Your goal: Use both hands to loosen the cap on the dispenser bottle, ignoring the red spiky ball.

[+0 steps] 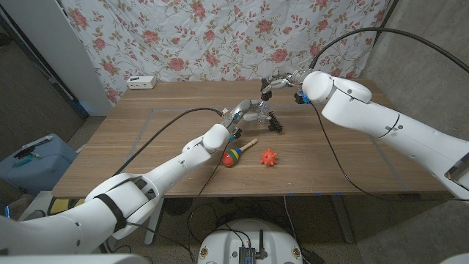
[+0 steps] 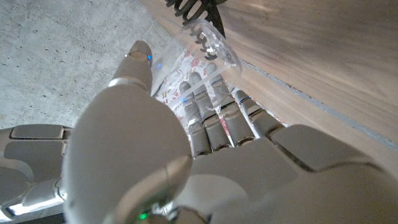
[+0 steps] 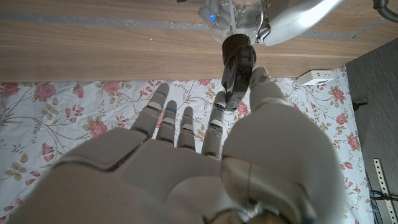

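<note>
My left hand grips a clear dispenser bottle and holds it above the middle of the wooden table. In the left wrist view its fingers curl around the clear bottle. My right hand reaches in from the far right to the bottle's black pump cap. In the right wrist view the cap sticks out of the bottle and sits between my thumb and a fingertip, which are closing on it. The red spiky ball lies on the table nearer me, untouched.
A black bristly brush lies just right of the bottle. A striped maraca-like toy with a wooden handle lies left of the red ball. A white power strip sits at the table's far left edge, before the floral curtain.
</note>
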You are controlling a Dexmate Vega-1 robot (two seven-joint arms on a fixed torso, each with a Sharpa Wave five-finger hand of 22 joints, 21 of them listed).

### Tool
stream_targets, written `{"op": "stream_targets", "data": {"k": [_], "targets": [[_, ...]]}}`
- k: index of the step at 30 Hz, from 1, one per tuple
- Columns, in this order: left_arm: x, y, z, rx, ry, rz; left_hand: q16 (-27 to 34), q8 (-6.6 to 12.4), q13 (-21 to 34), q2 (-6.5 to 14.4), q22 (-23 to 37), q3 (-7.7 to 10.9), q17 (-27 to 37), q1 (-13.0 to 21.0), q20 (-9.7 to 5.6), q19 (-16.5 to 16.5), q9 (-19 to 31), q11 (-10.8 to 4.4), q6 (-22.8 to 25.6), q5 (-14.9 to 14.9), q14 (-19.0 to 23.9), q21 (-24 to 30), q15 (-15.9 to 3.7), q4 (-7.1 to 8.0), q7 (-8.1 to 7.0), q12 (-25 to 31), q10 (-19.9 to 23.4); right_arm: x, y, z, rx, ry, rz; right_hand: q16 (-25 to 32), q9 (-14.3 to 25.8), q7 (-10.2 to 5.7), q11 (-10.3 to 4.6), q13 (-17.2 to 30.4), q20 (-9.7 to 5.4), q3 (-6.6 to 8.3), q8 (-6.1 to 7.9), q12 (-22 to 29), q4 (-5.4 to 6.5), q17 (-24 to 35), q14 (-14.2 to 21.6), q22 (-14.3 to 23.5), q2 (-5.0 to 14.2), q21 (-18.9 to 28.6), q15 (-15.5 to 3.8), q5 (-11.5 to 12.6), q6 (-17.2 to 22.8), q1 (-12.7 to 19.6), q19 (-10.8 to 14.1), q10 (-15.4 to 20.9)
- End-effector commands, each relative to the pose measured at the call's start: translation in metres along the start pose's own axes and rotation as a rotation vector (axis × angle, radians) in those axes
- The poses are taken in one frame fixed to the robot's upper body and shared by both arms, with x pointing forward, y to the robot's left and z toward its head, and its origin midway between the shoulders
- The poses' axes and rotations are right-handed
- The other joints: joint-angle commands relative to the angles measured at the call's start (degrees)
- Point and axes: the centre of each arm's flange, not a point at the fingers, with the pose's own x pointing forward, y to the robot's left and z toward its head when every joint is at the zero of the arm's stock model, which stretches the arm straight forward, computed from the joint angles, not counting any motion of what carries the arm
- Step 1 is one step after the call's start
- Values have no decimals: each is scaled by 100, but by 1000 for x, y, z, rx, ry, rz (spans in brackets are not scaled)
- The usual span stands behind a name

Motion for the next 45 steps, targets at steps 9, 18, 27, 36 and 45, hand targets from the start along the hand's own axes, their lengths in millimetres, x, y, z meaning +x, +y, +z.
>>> {"op": "stream_targets", "data": {"k": [9, 18, 27, 36, 45], "targets": [[-1, -3, 0, -11, -4, -11, -31, 70, 36, 968, 5, 178, 13, 239, -463, -7, -1, -121, 486, 34, 76, -20, -432, 98, -11, 20, 192, 0, 0, -6, 57, -17, 11, 27, 22, -126, -70, 26, -77, 216, 22, 22, -22, 17, 45, 8, 118, 23, -100, -44, 58, 350, 27, 40], [0, -4, 0, -13, -2, -21, -42, 83, 36, 979, 5, 181, 23, 227, -462, -10, -8, -125, 480, 39, 75, -20, -423, 99, -10, 19, 207, 1, -1, -8, 74, -28, 14, 24, 21, -212, -99, 26, -96, 306, 40, 23, -31, 14, 53, 7, 140, 21, -117, -55, 138, 524, 40, 55], [4, -4, -1, -16, -4, -32, -51, 104, 42, 983, 5, 180, 36, 212, -461, -14, -15, -120, 484, 43, 85, -20, -432, 97, 1, 14, 208, 5, -4, -8, 98, -45, 30, 21, 21, -266, -119, 27, -117, 401, 60, 23, -34, 15, 51, 7, 176, 15, -130, -54, 222, 703, 36, 64], [6, -4, -1, -17, -4, -40, -67, 113, 43, 999, 5, 188, 40, 192, -450, -25, -22, -122, 470, 48, 91, -23, -419, 104, -2, 10, 217, 7, -11, -11, 136, -73, 65, -11, 20, -320, -153, 27, -143, 508, 40, -2, -46, 17, -42, 6, 200, -4, -130, -49, 214, 925, -15, 2], [8, -4, -2, -18, 0, -43, -79, 122, 44, 1003, 5, 191, 45, 182, -451, -21, -28, -122, 459, 50, 96, -20, -418, 100, -6, 2, 210, 8, -15, -17, 189, -102, 101, -31, 22, -395, -192, 28, -177, 606, -48, -40, -28, 23, -143, 6, 218, -28, -120, -40, 51, 1150, -119, -134]]}}
